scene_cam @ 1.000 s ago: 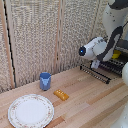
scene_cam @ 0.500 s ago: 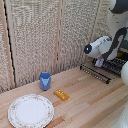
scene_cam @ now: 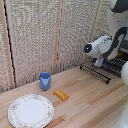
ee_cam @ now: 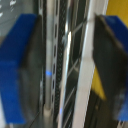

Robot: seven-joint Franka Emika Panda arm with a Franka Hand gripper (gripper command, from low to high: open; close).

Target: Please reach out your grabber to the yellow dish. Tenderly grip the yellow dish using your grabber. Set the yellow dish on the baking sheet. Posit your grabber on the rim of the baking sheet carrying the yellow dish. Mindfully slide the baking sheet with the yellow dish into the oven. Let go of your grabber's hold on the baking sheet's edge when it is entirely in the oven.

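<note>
One arm in frame, at the exterior view's right: white links came down from the top corner, elbow bent, bulky white-and-grey wrist body pointing toward the exterior view's left. We saw the pincer (scene_cam: 99, 62) low under that body, down at the baking sheet (scene_cam: 111, 64), but too small there to read contact.

In the wrist view the pincer (ee_cam: 67, 70) stood slightly open: two blue fingers (ee_cam: 20, 65) a little apart, ribbed metal rack bars (ee_cam: 60, 55) running between them, not pinched. We saw a yellow patch (ee_cam: 118, 11) beyond one finger, probably the yellow dish, too blurred to confirm. We could pick the dish out in the exterior view.

The sheet sat behind a lower slatted dark panel (scene_cam: 95, 73) at the counter's (scene_cam: 90, 100) far edge.

Elsewhere on the counter: blue cup (scene_cam: 45, 80), orange block (scene_cam: 61, 94) near it, patterned plate (scene_cam: 30, 110) in front, all well apart from the arm.
</note>
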